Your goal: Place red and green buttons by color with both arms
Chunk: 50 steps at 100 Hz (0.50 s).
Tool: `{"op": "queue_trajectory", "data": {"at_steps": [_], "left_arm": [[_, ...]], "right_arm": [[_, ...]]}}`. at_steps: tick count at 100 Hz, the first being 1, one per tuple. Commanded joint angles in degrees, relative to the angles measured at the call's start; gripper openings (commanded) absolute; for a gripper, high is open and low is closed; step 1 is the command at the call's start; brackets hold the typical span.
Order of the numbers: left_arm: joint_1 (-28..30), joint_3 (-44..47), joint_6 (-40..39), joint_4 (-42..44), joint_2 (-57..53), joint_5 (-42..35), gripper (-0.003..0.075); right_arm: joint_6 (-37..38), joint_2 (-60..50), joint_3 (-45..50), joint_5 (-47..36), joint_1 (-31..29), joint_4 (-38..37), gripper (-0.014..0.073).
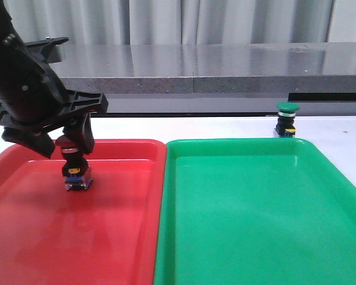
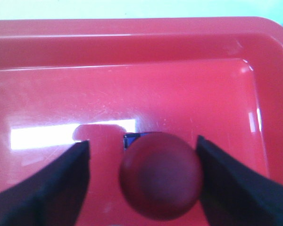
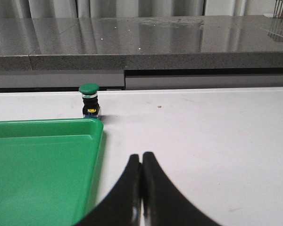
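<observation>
Red button (image 1: 75, 163) is basically sorted at this point: it's standing inside the red tray (image 1: 24, 237), near the back wall, cap up and clear bluish base down on the tray floor as far as I can tell from the front view. Left claw (image 2: 142, 155) is right over it with its fingers (image 2: 61, 183) spread apart. In the left wrist view there's a clear gap on one side of the red cap, while the other finger sits very close to it, maybe just touching, so it's not pinching anything. I'd call this the release step of the red half.

Next move for that arm, I reckon, is a straight lift away so neither finger clips the mushroom cap and tips it over. It's a tall narrow thing on a slick tray, so it wouldn't take much.

Green button (image 3: 89, 99) hasn't been dealt with yet. It's on the white table (image 3: 203, 132), just behind the far right corner of the green tray (image 3: 37, 160), outside the rim. Standing upright too, long axis vertical, green cap pointing up, yellow tab facing the right wrist camera.

Right claw (image 3: 141, 162) has its tips pressed together, holding nothing, and it's well back from the button. So the right arm will need to spread its claw, come forward, grab the button around the black body under the cap, then carry it over the rim into the green tray.
</observation>
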Motion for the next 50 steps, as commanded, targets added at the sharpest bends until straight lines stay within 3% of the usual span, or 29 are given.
{"op": "queue_trajectory", "data": {"at_steps": [1, 50], "left_arm": [[-0.6, -1.1, -0.4, 0.0, -2.5, -2.6, 0.0552], [-0.6, -2.6, -0.4, 2.8, -6.9, -2.5, 0.0568]], "right_arm": [[-0.3, -0.9, -0.9, -4.6, -0.3, 0.0, -0.0067], [-0.3, -0.9, -0.9, -4.6, -0.3, 0.0, -0.0067]]}}
